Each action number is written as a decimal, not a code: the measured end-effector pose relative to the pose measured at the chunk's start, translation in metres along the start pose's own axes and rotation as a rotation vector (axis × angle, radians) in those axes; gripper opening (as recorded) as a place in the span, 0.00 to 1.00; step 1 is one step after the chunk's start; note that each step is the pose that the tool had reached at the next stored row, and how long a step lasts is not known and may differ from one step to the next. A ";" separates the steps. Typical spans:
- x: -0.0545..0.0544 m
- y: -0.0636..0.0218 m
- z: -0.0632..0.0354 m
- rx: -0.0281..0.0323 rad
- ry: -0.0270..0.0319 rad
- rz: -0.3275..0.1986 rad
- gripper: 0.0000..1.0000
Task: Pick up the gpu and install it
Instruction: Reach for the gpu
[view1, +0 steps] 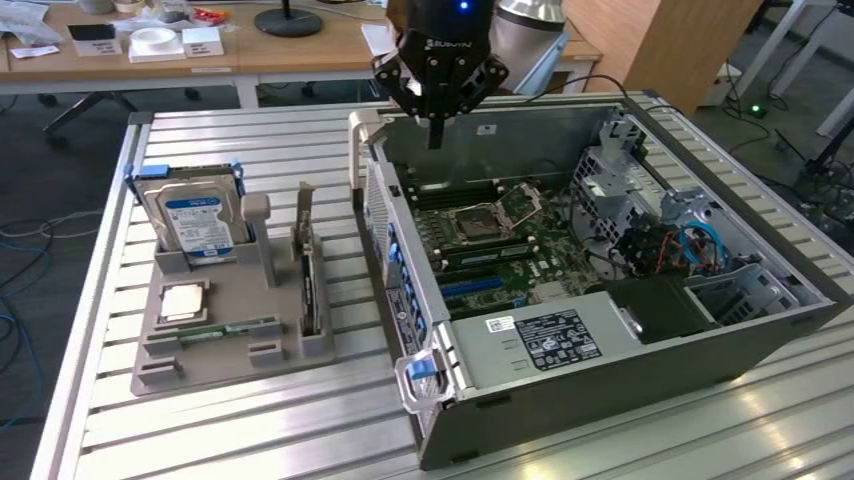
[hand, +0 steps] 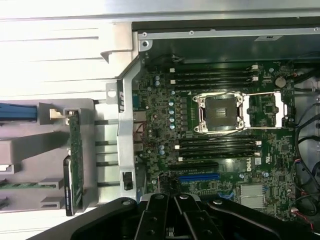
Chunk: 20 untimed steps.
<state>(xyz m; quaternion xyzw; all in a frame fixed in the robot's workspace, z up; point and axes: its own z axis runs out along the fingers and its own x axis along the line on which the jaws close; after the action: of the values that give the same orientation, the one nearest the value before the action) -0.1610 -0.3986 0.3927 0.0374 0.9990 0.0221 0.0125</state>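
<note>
Your fingers (view1: 434, 128) are pinched together, holding nothing; the gpu (view1: 307, 268), a green card with a black cooler, stands on edge in the gray holder (view1: 220, 335), well apart from them.

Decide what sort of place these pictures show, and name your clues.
Probably a robotics lab or workshop: a robot gripper hangs above an open computer case on a slatted metal table, a grey parts holder sits beside the case, and office desks stand behind.
</note>
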 end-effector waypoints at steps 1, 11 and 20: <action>0.002 -0.0001 0.0000 0.0000 0.0000 0.000 0.11; 0.024 -0.0010 -0.0002 0.0000 0.0000 0.000 0.11; 0.041 -0.0018 -0.0004 0.0001 0.0000 0.000 0.11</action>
<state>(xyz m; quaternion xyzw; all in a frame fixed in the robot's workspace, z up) -0.2023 -0.3973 0.3921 0.0374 0.9990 0.0221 0.0125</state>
